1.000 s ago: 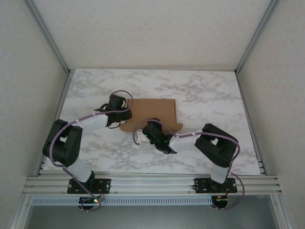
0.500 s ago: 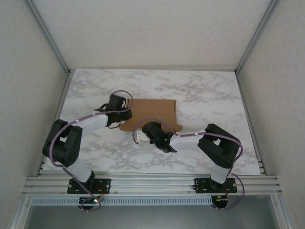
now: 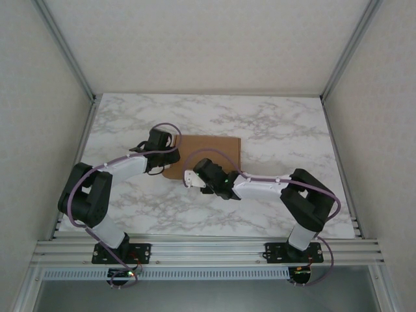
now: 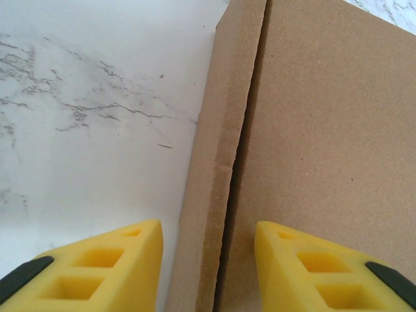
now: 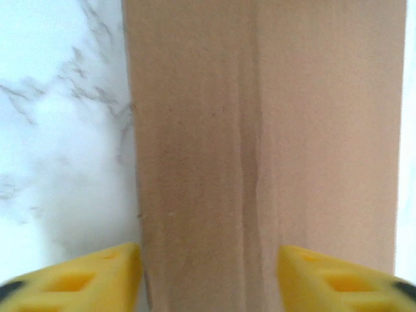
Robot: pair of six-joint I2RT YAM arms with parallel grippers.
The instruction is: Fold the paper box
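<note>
Left arm (image 3: 123, 168) and right arm (image 3: 260, 188): white tubes between chunky black joints, with a purple cable looping off each at 12 o'clock. Black base plates (image 3: 120, 252) sit at 6 o'clock. Left gripper (image 4: 207, 227) and right gripper (image 5: 208, 250) have yellow fingers (image 4: 104, 273) with rectangular hollows.

Standing here I find nothing to read anywhere: the paper box (image 3: 214, 148) is plain, unprinted brown card, and the marble table (image 3: 279, 123) carries just grey veining.
</note>
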